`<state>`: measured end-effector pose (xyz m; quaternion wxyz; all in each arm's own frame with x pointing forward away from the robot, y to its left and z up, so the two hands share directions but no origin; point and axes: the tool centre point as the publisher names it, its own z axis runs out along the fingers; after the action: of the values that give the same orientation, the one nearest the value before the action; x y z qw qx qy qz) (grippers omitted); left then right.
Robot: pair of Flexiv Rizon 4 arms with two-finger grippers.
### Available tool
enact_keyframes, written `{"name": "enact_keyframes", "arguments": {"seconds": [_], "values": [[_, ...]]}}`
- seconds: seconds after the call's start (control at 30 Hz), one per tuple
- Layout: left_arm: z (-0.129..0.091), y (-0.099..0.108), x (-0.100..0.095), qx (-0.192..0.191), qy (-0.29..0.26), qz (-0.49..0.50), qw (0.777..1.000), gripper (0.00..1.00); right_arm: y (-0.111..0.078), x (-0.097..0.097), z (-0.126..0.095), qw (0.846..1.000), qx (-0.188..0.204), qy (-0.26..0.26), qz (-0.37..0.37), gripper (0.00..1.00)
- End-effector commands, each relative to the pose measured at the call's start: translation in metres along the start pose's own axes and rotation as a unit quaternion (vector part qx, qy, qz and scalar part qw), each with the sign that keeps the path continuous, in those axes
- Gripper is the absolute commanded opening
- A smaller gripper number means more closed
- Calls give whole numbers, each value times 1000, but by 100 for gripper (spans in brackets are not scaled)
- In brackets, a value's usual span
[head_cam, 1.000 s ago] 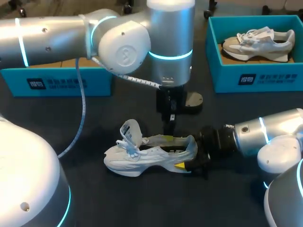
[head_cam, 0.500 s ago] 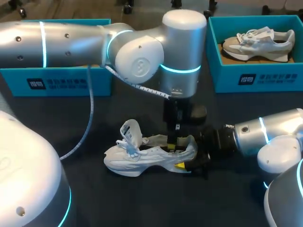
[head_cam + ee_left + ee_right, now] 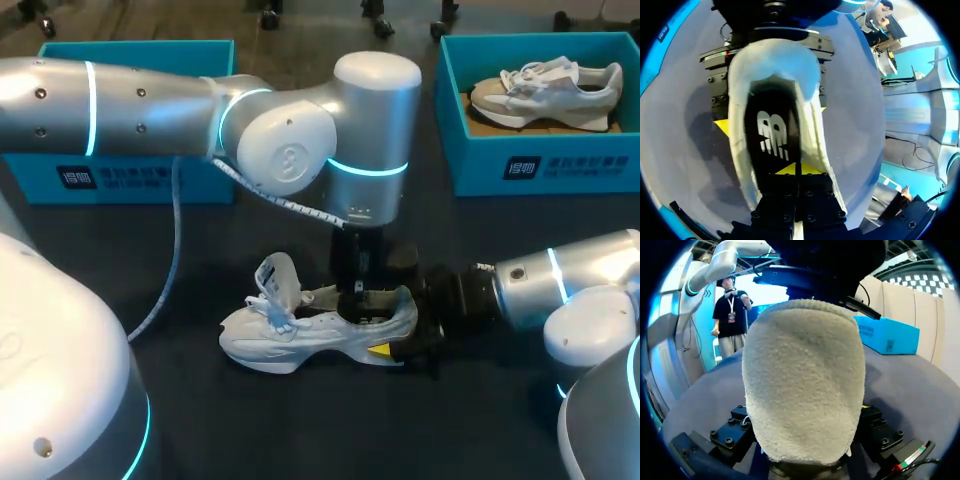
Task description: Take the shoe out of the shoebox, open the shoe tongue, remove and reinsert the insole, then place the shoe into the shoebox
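Status: the shoe [image 3: 300, 335] is out of its box. It lies on its sole about mid-table, toe toward the left edge and heel toward the right edge. That step reads as done.

Tongue [image 3: 275, 275]: lifted and standing up above the laces, so the throat is open. Judged done.

Insole [image 3: 772, 135]: the left wrist view shows it lying flat inside the shoe, dark, with its logo facing up. I cannot tell whether it is yet to be pulled or has been put back, so the insole step counts as in hand.

Left gripper [image 3: 358, 290]: comes down from above into the shoe opening. Its fingers are drawn together with only a thin seam between them, and I see nothing pinched there. The yellow tip sits at the insole surface, around mid-foot.

Right gripper [image 3: 405, 345]: comes in low from the right edge. Its fingers are spread to heel width and close against both sides of the heel [image 3: 802, 380], so it appears to be steadying the shoe on the table.

Left to do: finish the insole, then put the shoe in the shoebox [image 3: 130, 175] at the far left corner. The second box [image 3: 520, 165] at the far right corner holds another shoe [image 3: 545, 90].
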<state>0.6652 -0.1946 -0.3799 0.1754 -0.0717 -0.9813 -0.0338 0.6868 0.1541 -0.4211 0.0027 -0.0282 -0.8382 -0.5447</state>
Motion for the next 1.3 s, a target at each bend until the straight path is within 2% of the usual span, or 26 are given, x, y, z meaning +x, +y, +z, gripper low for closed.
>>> {"name": "enact_keyframes", "arguments": {"seconds": [0.03,0.17,0.23,0.47,0.83,0.9,0.93,1.3], "values": [[-4,2,-2,0,2,0,1000,0,-4,0,0,1000,4,0,1,0],[-4,2,-2,0,2,0,1000,0,-4,0,0,1000,4,0,1,0],[3,1,-3,-9,5,1,1000,0,-4,0,0,1000,4,0,1,0],[18,14,4,-14,-2,-6,1000,0,-4,0,0,1000,4,0,1,0],[31,20,10,7,-26,-13,1000,0,-4,0,0,1000,4,0,1,0],[32,20,10,7,-36,-15,999,26,-4,0,0,1000,4,0,1,0],[33,19,10,6,-41,-16,999,31,-4,0,0,1000,4,0,1,0],[43,7,-11,-5,-121,-50,991,24,-4,0,0,1000,4,0,1,0]]}}
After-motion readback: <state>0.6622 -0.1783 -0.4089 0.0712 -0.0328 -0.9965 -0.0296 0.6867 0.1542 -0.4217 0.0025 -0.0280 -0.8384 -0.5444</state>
